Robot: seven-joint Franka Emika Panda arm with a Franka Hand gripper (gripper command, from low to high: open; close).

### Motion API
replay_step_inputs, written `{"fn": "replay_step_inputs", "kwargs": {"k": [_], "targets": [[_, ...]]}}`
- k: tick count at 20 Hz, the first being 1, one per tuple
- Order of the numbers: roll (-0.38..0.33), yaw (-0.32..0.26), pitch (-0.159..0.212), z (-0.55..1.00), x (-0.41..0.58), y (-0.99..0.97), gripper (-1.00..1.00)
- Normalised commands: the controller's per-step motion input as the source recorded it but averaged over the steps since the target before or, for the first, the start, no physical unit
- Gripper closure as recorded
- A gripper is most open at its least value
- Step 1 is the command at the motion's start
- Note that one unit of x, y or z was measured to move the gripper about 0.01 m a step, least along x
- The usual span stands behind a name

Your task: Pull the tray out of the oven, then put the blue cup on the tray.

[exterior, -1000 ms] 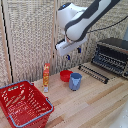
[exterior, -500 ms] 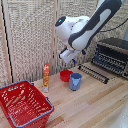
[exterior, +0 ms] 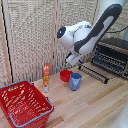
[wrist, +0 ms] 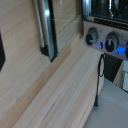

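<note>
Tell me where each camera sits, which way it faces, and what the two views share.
Exterior view: off the arm, facing the wooden table and slatted wall; shows the red basket, bottle, red bowl, blue cup, oven with its door open, and the white arm; its gripper is unclear.
Wrist view: on the wrist, looking along the tabletop at the oven's knobs and open door; a black gripper fingertip shows at the left edge.
Shared: oven and table.

One oven point(exterior: 112, 56), one blue cup point(exterior: 75, 81), one basket point(exterior: 24, 104).
</note>
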Motion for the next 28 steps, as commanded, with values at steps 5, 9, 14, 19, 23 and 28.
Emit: {"fn": "replay_step_inputs", "kwargs": {"k": [5,9,14,19,23,28], "targets": [[-0.135,0.042,-0.060,0.12,-0.010,-0.85,-1.00],[-0.079,0.063,-0.005,-0.06,0.085,-0.90,-1.00],[-0.018,0.038,0.005,-0.14,0.181,-0.96,-1.00],[0.032,0.003,-0.008,0.00,0.138,-1.00,-1.00],[0.035,0.002,0.041,-0.12,0.263,-0.82,-1.00],[0.007,0.000,0.096,-0.23,0.294,-0.53,-1.00]]}}
